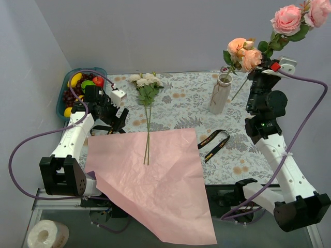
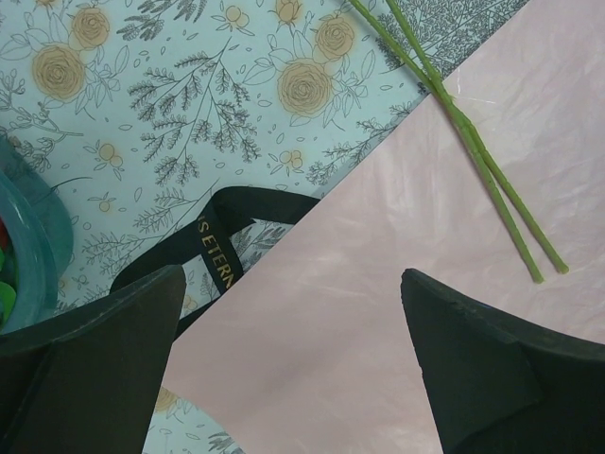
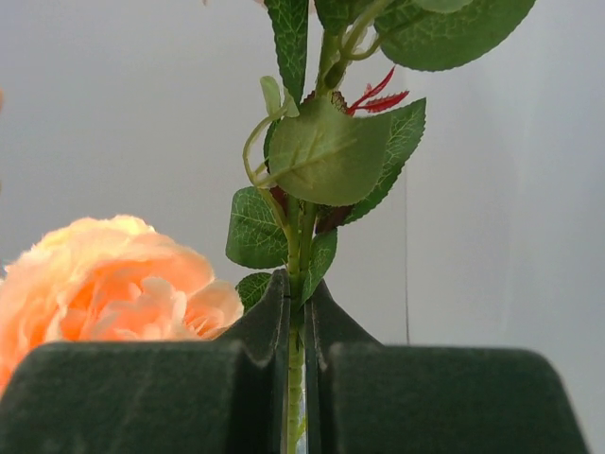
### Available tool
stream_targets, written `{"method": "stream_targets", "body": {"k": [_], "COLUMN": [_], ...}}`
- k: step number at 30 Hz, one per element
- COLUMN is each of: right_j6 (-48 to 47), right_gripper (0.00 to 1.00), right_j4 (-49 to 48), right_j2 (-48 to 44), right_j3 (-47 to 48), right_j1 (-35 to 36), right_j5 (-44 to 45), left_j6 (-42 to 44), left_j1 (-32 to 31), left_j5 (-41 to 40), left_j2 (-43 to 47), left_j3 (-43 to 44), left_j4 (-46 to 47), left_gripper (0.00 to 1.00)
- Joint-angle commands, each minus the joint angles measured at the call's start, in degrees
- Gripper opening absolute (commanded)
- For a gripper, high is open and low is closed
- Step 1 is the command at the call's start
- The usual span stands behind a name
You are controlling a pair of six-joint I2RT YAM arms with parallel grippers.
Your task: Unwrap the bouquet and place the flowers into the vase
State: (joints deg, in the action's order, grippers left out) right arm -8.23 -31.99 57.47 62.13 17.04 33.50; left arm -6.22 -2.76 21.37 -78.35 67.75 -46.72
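The right gripper (image 3: 295,307) is clamped on a rose stem (image 3: 302,227), held high near the vase (image 1: 219,96); the left gripper (image 2: 291,279) hangs wide open, empty, above pink paper (image 2: 359,312).

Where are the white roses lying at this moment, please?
In the top view the white roses lie flat left of centre on the table, stems reaching onto the pink paper, between the fruit bowl and the vase.

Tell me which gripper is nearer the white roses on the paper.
Left. The left gripper hangs open just left of the white roses; the right gripper, by the vase, is shut on the pink rose.
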Motion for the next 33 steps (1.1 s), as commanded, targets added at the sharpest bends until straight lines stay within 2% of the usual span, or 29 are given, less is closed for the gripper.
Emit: {"method": "stream_targets", "body": {"k": [1, 5, 16, 33], "right_j6": [1.0, 1.3, 3.2, -0.6], "right_gripper": [0.01, 0.01, 0.01, 0.01], "right_j4": [-15.1, -20.9, -26.6, -27.6], "right_j2": [2.5, 4.8, 11.2, 18.3], "right_j3": [-2.6, -3.6, 1.1, 5.5], "right_j1": [-0.7, -1.7, -3.1, -3.0], "right_j5": [-5.5, -6.3, -9.1, -11.2], "left_j6": [1.1, 1.3, 1.4, 1.7], "left_j1": [0.0, 0.0, 0.0, 0.0], "left_j5": [-0.7, -1.1, -1.2, -1.6], "left_j2": [1.3, 0.9, -1.3, -2.7], "left_j3": [-0.9, -1.0, -1.3, -1.7], "left_j4": [1.2, 1.2, 1.2, 1.2], "left_gripper": [0.98, 0.98, 0.98, 0.98]}}
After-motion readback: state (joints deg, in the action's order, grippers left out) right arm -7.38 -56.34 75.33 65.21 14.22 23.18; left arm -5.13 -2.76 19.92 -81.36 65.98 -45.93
